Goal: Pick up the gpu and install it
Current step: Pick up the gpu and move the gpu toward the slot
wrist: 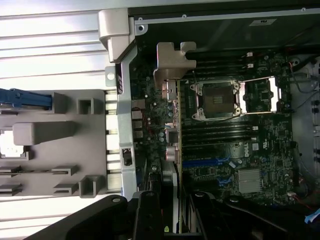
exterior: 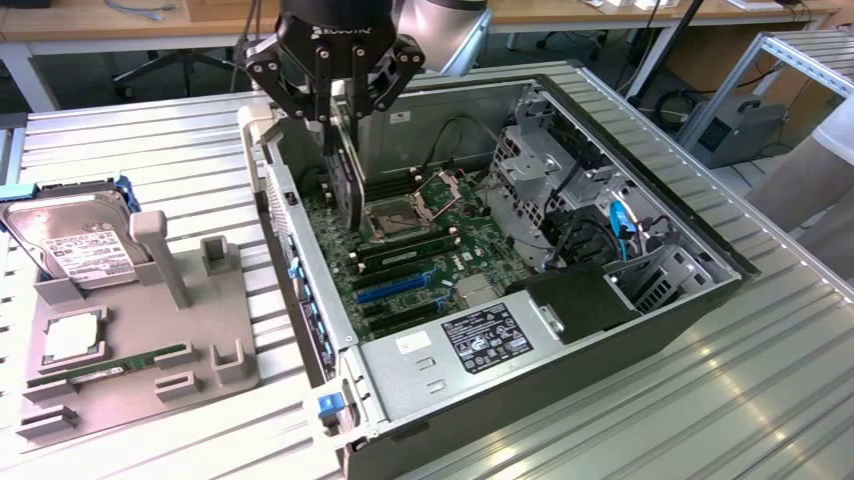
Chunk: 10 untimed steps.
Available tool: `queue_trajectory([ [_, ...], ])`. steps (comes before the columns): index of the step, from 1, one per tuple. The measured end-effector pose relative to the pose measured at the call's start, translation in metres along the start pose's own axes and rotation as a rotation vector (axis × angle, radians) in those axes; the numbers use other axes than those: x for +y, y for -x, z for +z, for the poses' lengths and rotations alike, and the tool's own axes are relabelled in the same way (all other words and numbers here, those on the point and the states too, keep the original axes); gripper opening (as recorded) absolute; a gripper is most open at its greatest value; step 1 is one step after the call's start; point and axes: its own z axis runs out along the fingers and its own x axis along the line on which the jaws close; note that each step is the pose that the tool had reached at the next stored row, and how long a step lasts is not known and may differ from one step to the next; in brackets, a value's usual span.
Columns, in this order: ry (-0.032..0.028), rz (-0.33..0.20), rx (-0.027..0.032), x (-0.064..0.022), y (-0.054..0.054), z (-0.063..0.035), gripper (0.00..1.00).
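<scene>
Exterior view: the gpu [exterior: 350,170] hangs edge-on and upright inside the open computer case [exterior: 694,290], clamped at its top edge by the tool [exterior: 336,112], whose black fingers are closed part-way on the thin card. The pick-up looks done and the card is over the motherboard [exterior: 400,270], close to the case's rear wall and beside the CPU socket [exterior: 398,215]. I judge it not yet seated, though whether its lower edge touches the board cannot be made out. In the wrist view the card is a narrow green-edged strip ending in a bent silver bracket. The board is dark green and crowded, with black slots and one blue slot [exterior: 394,288]. The case is grey sheet metal. Well apart, on the exterior view's left, a matte grey moulded fixture [exterior: 147,330] holds a shiny labelled hard drive [exterior: 74,245] and a thin RAM stick [exterior: 127,362] on the ribbed aluminium counter [exterior: 747,400].
</scene>
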Motion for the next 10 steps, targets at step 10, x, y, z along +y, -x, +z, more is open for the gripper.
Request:
queue_trajectory([
  [10,0.0,0.0,0.0,0.0004,0.0061,0.0007,0.27],
])
